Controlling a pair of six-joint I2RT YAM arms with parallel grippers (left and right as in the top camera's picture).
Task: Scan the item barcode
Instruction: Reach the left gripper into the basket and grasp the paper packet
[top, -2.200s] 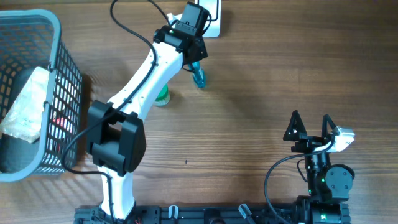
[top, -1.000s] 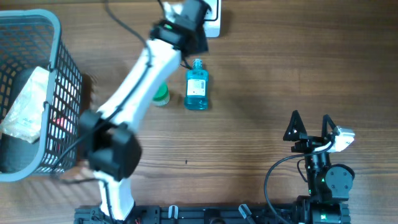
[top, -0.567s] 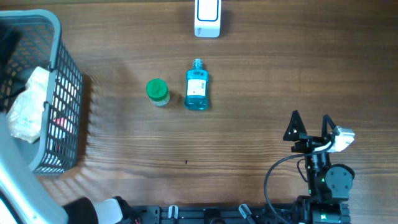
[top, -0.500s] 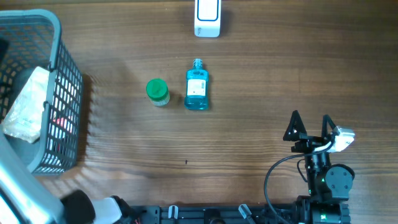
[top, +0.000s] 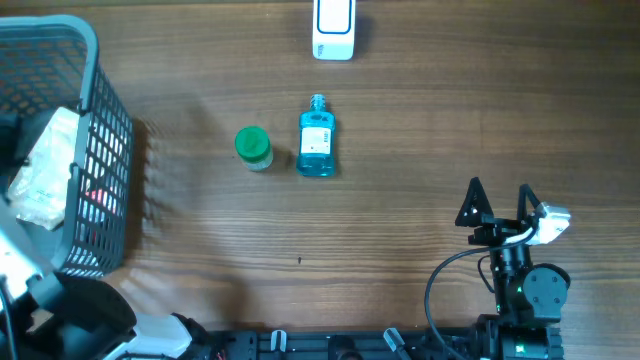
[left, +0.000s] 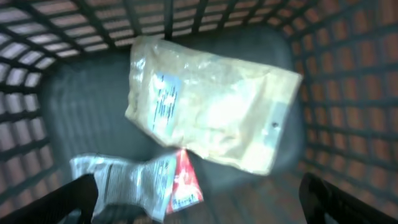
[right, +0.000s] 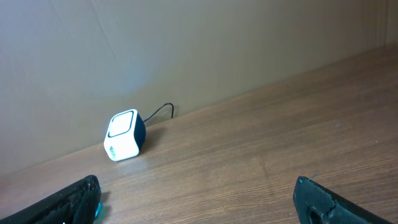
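**Left claw** (left: 199, 190): mine; jaws wide apart, holding nothing. It hangs over the inside of the grey mesh basket (top: 110, 150), which stands at the left edge of the tabletop (top: 450, 120).

**Basket contents:** a pale pouch (left: 211, 112) with a white label lies flat on the bottom. A silver-and-red packet (left: 143, 183) sits beside it, one corner tucked under the pouch's edge. The print on both is too blurred to read.

**Right claw** (top: 498, 192): mine; jaws wide apart, empty, near the tabletop's near right corner.

**Blue bottle** (top: 316, 142): lying on its side around the middle of the tabletop, nearer the far edge. Its cap points to the far edge and its label faces up.

**Green-capped jar** (top: 252, 146): upright, just beside the bottle on its left, not touching it.

**Scanner** (top: 333, 28): a white box at the far edge, beyond the bottle's cap and apart from it. The right wrist view shows a dark cable behind it.
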